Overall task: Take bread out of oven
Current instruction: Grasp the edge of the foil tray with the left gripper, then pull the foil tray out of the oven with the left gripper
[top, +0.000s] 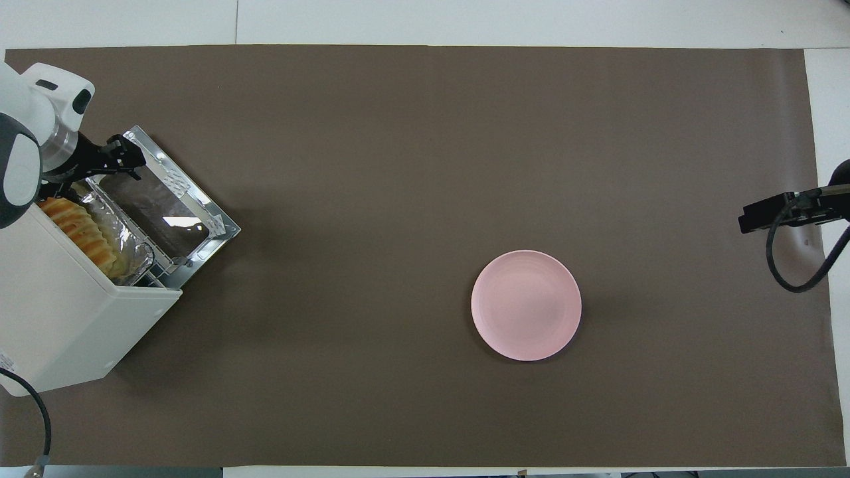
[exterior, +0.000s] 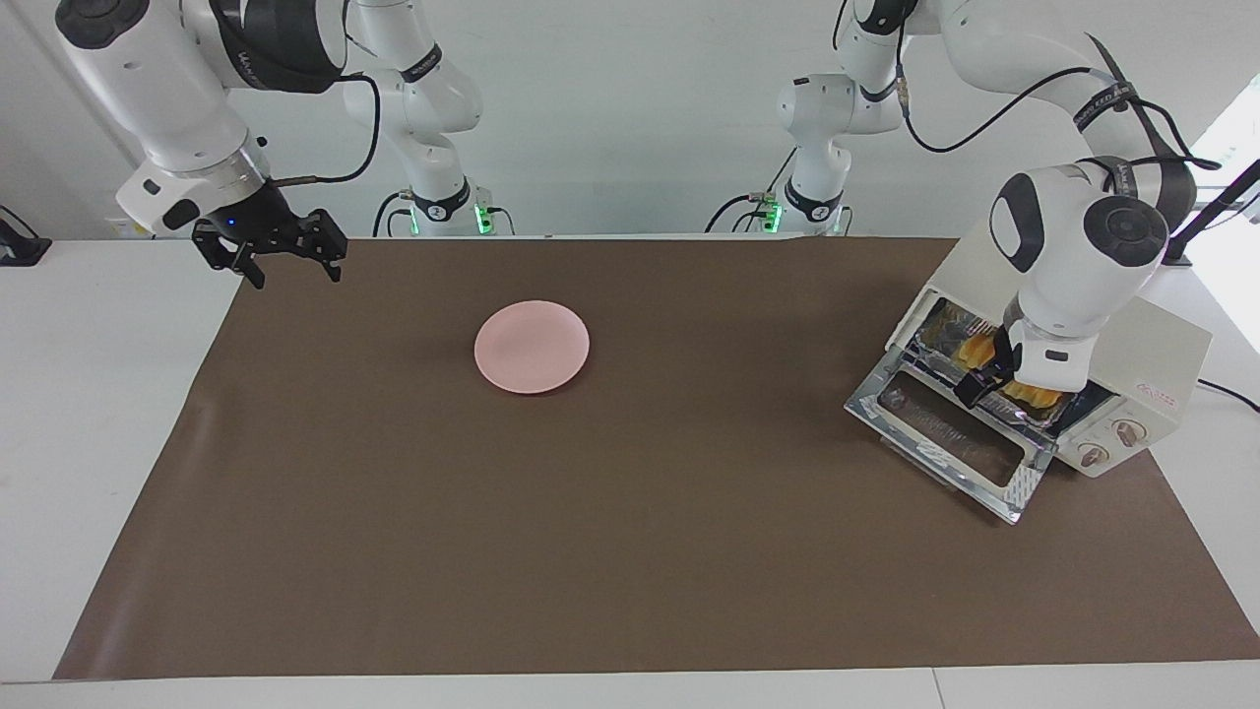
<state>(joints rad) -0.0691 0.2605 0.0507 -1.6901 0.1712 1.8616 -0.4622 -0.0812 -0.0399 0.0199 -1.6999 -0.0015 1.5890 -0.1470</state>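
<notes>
The cream-white oven [exterior: 1147, 340] [top: 60, 318] stands at the left arm's end of the table with its glass door [exterior: 945, 443] [top: 166, 206] dropped open. Inside, the golden ridged bread [exterior: 1039, 397] [top: 76, 226] lies on a crinkled foil tray [top: 129, 249]. My left gripper [exterior: 984, 379] [top: 126, 158] hangs open at the oven's mouth, just above the door's hinge, and hides the middle of the bread in the facing view. I cannot tell whether it touches the bread. My right gripper [exterior: 271, 254] [top: 777, 212] waits open and empty above the mat's edge at the right arm's end.
A round pink plate [exterior: 532, 347] [top: 526, 305] lies on the brown mat [exterior: 591, 512] between the two arms' ends. The open door juts out onto the mat in front of the oven. White table surrounds the mat.
</notes>
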